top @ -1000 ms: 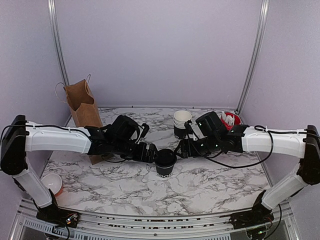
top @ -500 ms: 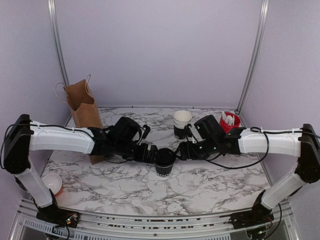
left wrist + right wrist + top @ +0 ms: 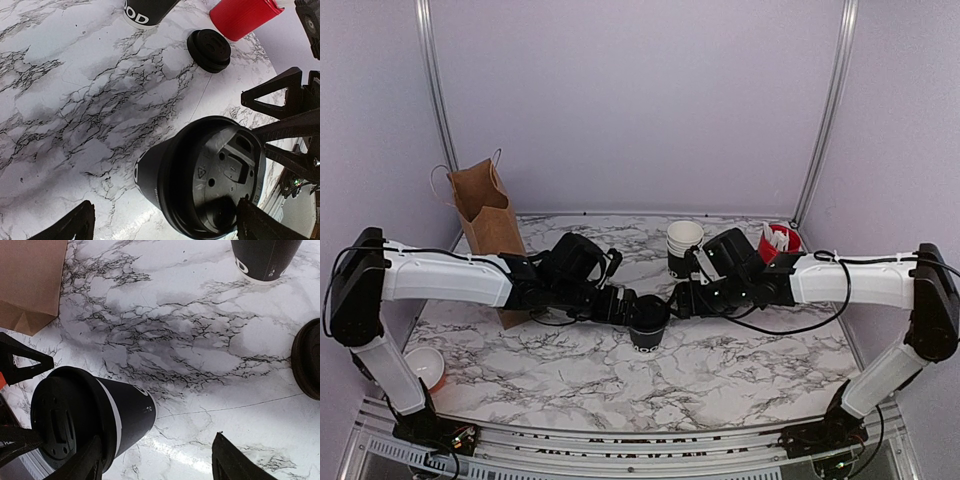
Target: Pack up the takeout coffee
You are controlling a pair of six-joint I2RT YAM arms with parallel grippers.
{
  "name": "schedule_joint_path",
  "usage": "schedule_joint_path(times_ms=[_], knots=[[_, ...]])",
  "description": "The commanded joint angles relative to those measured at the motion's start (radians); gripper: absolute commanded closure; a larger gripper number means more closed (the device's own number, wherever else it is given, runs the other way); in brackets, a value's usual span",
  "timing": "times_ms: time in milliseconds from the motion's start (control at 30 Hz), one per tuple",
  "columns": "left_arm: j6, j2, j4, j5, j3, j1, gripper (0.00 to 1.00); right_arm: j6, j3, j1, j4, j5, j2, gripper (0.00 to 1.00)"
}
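Left end effector [image 3: 626, 306] and right end effector [image 3: 673, 300], both open, flank the lidded takeout coffee [image 3: 648, 325], not yet bagged.

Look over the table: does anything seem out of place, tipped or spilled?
No spill shows. A loose black lid lies flat on the marble beside the red cup, though the takeout coffee already wears its lid. The brown bag stands upright.
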Motion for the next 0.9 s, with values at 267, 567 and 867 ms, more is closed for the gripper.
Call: schedule_joint_path(times_ms=[267, 567, 867], knots=[[0.009, 0.028, -0.056, -0.038, -0.008, 0.012, 0.01, -0.023, -0.072, 0.086, -0.203, 0.076, 0.102, 0.28], [0.023, -0.005, -0.072, -0.053, -0.008, 0.031, 0.01, -0.007, 0.024, 0.108, -0.252, 0.090, -0.006, 0.29], [0.042, -0.003, -0.080, -0.043, 0.019, 0.045, 0.01, 0.007, 0.089, 0.149, -0.267, 0.060, -0.058, 0.29]])
